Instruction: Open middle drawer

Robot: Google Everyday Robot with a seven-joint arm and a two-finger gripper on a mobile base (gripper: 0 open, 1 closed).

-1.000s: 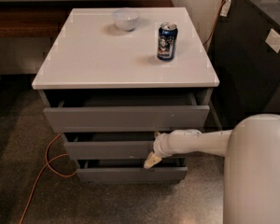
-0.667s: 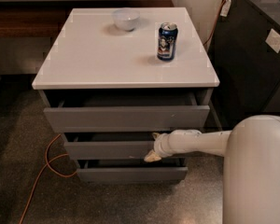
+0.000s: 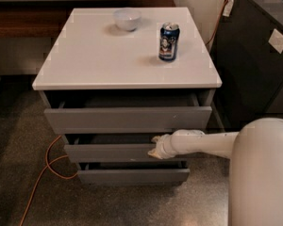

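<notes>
Camera view looks down from the near side on a low cabinet (image 3: 85, 65) with a white top and three grey handleless drawer fronts stacked below it. On the top, a small white bowl (image 3: 127, 19) sits toward the far edge, and a blue soda can (image 3: 169, 41) stands upright to its right, nearer and well apart from it. The top drawer (image 3: 127, 119), the tallest front, stands out a little from the body with a dark gap above it. Below it is the middle drawer (image 3: 108, 153), a long thin grey front, also ajar with a shadowed slot over its upper edge. The bottom drawer (image 3: 132, 175), the narrowest, sits just under that, close to the speckled floor (image 3: 132, 206).

A white arm (image 3: 203, 142) reaches in from the right, from the robot's rounded white body at the near right corner. Its gripper (image 3: 155, 147) is at the right end of the middle drawer, against the front's upper edge; it is closing but not yet clamped there. An orange cable (image 3: 48, 155) loops on the floor left of the drawers. A dark unit (image 3: 254, 60) stands right of the cabinet
</notes>
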